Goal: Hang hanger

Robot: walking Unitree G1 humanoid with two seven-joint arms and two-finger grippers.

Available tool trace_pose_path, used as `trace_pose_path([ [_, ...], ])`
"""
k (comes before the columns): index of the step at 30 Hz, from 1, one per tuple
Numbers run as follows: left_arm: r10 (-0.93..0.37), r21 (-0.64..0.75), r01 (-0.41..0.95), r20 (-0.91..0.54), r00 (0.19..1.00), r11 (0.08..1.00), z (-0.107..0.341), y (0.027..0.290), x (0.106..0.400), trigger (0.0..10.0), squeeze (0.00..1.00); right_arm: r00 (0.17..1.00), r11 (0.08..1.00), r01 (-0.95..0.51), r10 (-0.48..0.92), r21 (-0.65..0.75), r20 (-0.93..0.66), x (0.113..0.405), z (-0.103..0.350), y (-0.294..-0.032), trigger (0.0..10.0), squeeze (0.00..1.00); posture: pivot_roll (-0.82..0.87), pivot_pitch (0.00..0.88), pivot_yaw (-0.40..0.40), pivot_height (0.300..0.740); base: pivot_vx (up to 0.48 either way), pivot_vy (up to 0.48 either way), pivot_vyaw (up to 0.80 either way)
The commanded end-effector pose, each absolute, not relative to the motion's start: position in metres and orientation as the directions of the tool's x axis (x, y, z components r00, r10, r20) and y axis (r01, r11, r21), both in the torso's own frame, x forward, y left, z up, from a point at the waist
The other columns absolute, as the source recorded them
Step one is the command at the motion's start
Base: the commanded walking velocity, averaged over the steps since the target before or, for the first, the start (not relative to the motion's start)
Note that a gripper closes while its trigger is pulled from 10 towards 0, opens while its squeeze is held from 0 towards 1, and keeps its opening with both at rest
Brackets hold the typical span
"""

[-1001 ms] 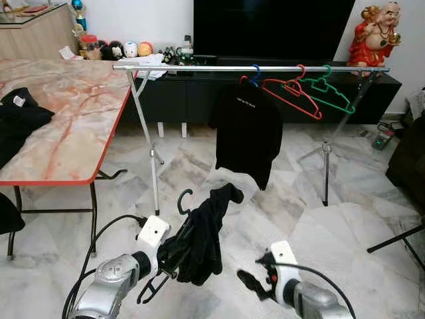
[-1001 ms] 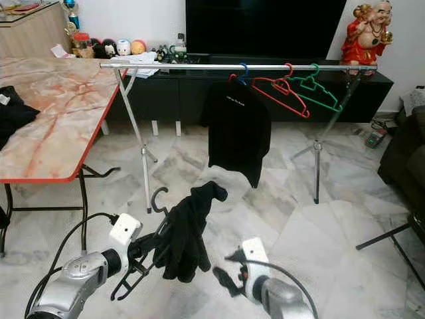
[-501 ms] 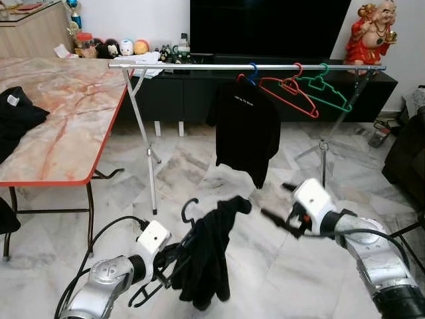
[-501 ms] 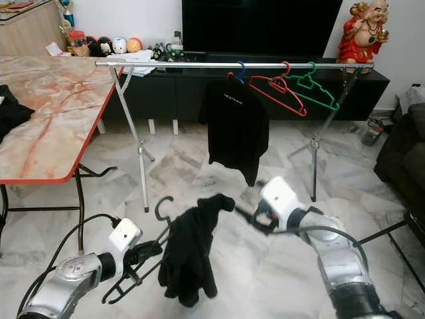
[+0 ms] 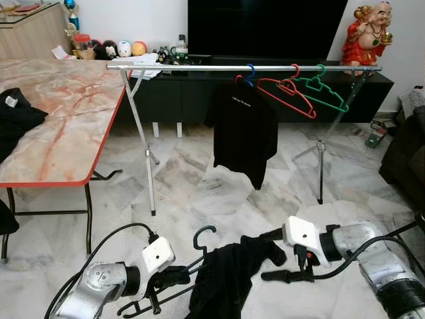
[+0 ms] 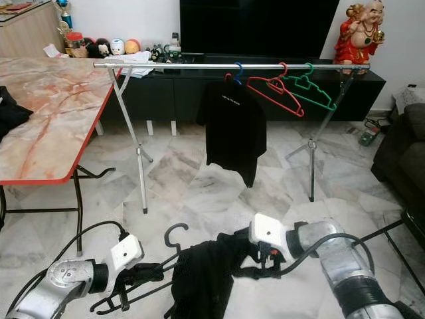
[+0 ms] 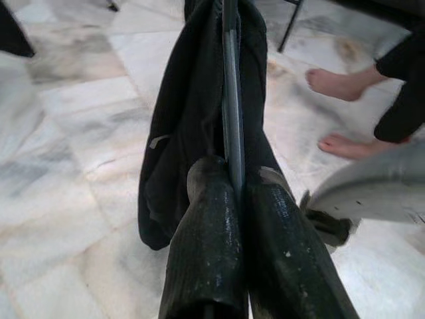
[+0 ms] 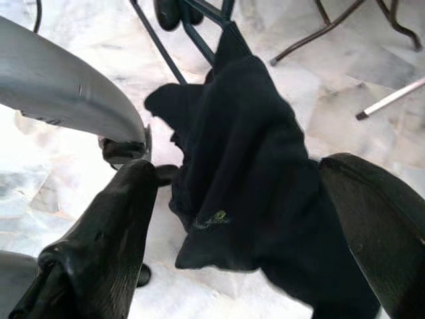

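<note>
Tabletop (image 5: 60, 133) stands far left. Left tool (image 7: 236, 199) is clenched on a dark hanger (image 5: 199, 256) low over the marble floor (image 5: 199, 193), black garment (image 5: 226, 286) draped on it. Right tool (image 8: 252, 219) straddles that garment, fingers spread apart, below the rail (image 5: 199, 67).

A white marble floor (image 5: 199, 186) with grey veins runs to a white wall (image 5: 133, 20). Against it stands a low black cabinet (image 5: 179, 100) with a big dark TV (image 5: 265, 26) above and small figurines (image 5: 123, 48) on top. A red laughing Buddha (image 5: 365, 33) sits at the cabinet's far end. A marble-look table (image 5: 66, 119) with a red edge stands on the left, dark cloth (image 5: 16, 119) on it. A dark sofa (image 5: 405, 159) edges in on the right
</note>
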State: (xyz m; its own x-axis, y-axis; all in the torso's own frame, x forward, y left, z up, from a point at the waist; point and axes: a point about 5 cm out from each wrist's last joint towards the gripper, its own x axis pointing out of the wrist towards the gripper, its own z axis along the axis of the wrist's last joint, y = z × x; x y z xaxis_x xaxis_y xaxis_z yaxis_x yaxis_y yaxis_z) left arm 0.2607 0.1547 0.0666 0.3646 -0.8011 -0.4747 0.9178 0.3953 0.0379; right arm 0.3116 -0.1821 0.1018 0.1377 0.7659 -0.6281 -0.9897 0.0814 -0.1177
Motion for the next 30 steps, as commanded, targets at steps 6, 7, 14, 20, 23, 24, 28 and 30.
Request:
trace_pose_path([
  [6,-0.838,0.050,0.957,-0.472,0.275,0.286,0.080,0.147,0.256,10.0,0.00,0.128,0.034,-0.987,0.759,-0.157,-0.639,0.317,0.104,-0.174,10.0,0.00,0.04,0.045,-0.046,0.740,0.000,0.000,0.00],
  [7,-0.837,0.052,0.958,-0.473,0.274,0.283,0.081,0.147,0.256,10.0,0.00,0.129,0.028,-0.986,0.760,-0.166,-0.637,0.318,0.104,-0.173,10.0,0.00,0.04,0.045,-0.046,0.740,0.000,0.000,0.00],
  [14,-0.844,0.052,0.969,-0.481,0.237,0.243,0.088,0.143,0.255,10.0,0.00,0.111,0.020,-0.987,0.791,-0.156,-0.602,0.321,0.099,-0.158,10.0,0.00,0.05,0.039,-0.051,0.740,0.000,0.000,0.00],
  [20,-0.841,0.061,0.969,-0.485,0.240,0.241,0.089,0.143,0.259,10.0,0.00,0.060,-0.021,-0.993,0.761,-0.116,-0.646,0.316,0.088,-0.157,10.0,0.00,0.06,0.034,-0.051,0.740,0.000,0.000,0.00],
  [23,-0.842,0.062,0.970,-0.487,0.233,0.233,0.091,0.141,0.259,10.0,0.00,0.043,-0.024,-0.995,0.764,-0.095,-0.644,0.315,0.085,-0.155,10.0,0.00,0.06,0.033,-0.053,0.740,0.000,0.000,0.00],
  [24,-0.842,0.062,0.971,-0.488,0.230,0.229,0.091,0.141,0.259,10.0,0.00,0.034,-0.029,-0.996,0.764,-0.086,-0.644,0.314,0.084,-0.155,10.0,0.00,0.06,0.033,-0.053,0.740,0.000,0.000,0.00],
  [28,-0.842,0.064,0.973,-0.491,0.223,0.221,0.092,0.140,0.259,10.0,0.00,0.053,-0.013,-0.995,0.764,-0.097,-0.643,0.315,0.081,-0.151,10.0,0.00,0.06,0.032,-0.051,0.740,0.000,0.000,0.00],
  [30,-0.843,0.065,0.974,-0.489,0.222,0.218,0.093,0.140,0.259,10.0,0.00,0.073,0.006,-0.994,0.775,-0.108,-0.627,0.316,0.081,-0.148,10.0,0.00,0.07,0.033,-0.053,0.740,0.000,0.000,0.00],
])
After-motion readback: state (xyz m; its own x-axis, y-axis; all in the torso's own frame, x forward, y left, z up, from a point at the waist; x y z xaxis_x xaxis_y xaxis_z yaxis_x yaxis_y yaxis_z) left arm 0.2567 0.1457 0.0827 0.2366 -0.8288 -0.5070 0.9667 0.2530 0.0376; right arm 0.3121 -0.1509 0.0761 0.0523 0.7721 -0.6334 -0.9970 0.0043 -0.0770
